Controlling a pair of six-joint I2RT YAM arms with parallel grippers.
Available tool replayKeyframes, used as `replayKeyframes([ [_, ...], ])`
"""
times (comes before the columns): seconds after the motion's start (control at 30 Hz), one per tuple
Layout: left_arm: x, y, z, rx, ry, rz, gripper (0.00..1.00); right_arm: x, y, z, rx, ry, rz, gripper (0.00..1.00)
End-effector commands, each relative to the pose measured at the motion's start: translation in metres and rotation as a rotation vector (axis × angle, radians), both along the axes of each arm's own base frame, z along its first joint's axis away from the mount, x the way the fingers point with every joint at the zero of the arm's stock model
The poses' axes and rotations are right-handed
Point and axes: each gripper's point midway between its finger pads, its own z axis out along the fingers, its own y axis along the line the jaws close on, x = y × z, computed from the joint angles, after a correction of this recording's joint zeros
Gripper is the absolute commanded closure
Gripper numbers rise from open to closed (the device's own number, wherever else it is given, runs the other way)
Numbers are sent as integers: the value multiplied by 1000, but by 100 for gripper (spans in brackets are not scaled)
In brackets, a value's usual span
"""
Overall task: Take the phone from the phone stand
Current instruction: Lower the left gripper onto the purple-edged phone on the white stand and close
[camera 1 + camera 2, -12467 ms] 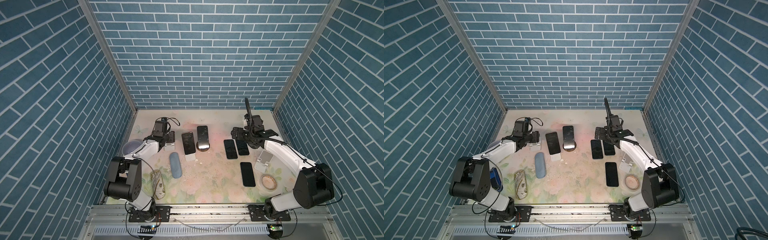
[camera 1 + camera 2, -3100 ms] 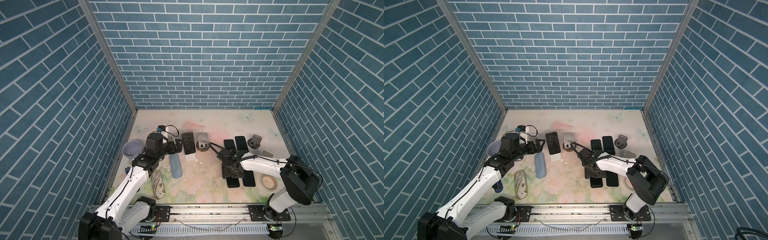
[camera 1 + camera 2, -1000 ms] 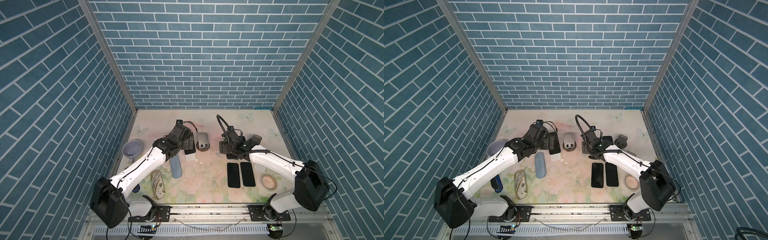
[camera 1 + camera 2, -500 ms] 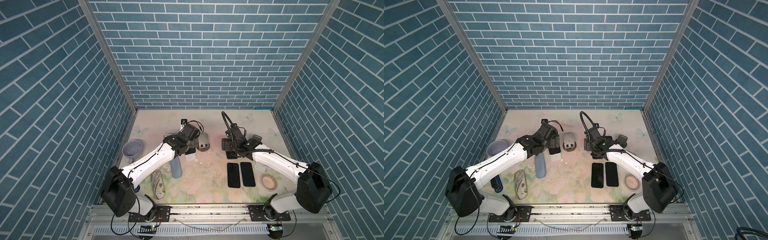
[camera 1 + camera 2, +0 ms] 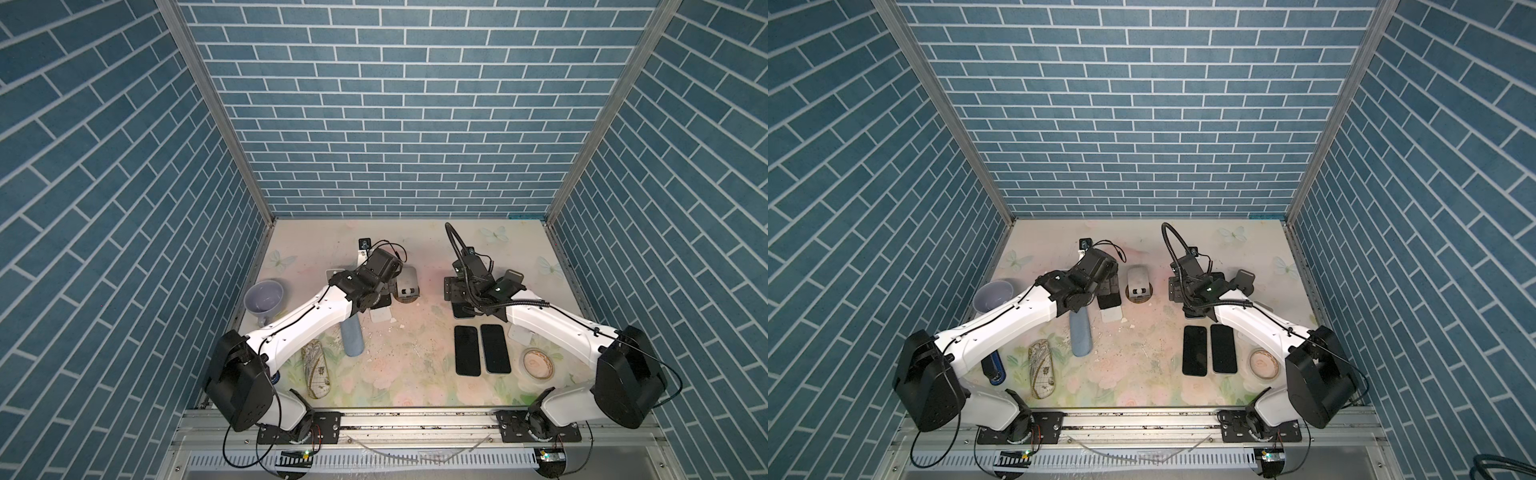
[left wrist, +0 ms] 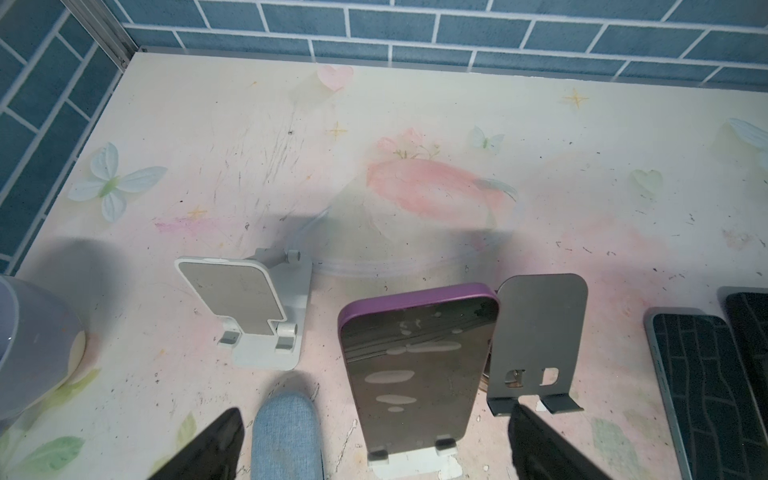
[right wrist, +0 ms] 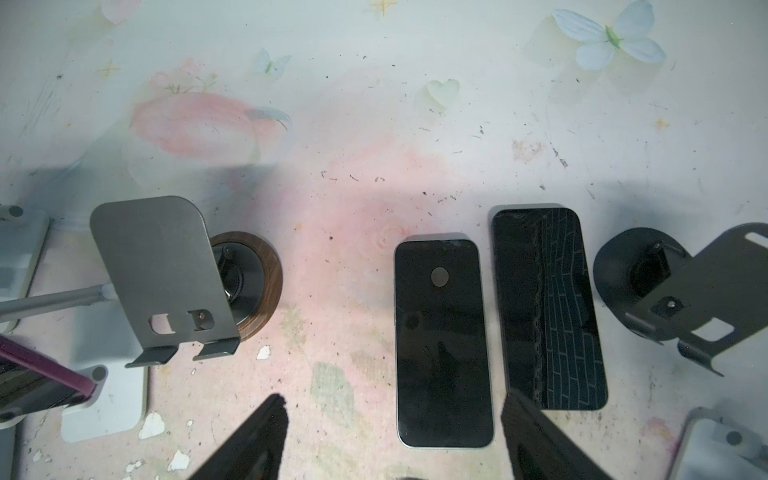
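STEP grasp purple phone (image 6: 417, 365), which leans in white phone stand (image 6: 415, 459) | left claw (image 6: 374, 411) wide, empty, straddling it | ADVICE it likely does best pinching the long edges, missing the neighbouring grey stand (image 6: 538, 345), lifting over the lip | right claw (image 7: 392, 397) parted, empty

No lettering, number or sign can be read on the phone (image 6: 415, 357), its stand (image 6: 415, 465) or elsewhere.

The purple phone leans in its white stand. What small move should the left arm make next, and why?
Probably ease the left gripper forward until its open fingers flank the purple phone. The phone sits on the white stand, lined up between the fingers, which seem not to touch it yet.
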Motion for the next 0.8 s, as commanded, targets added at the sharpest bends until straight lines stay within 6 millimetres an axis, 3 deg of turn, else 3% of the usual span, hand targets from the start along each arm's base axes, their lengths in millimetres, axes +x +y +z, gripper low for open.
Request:
replayKeyframes([
  [0.0, 1, 1, -1, 28, 4, 18, 0, -1, -5, 4, 1, -21, 15, 18],
  [0.37, 5, 3, -4, 63, 7, 36, 0, 0, -10, 1, 21, -21, 2, 18],
  [0.77, 7, -14, -10, 12, -9, 8, 0, 1, -12, -6, 21, -4, 1, 18],
])
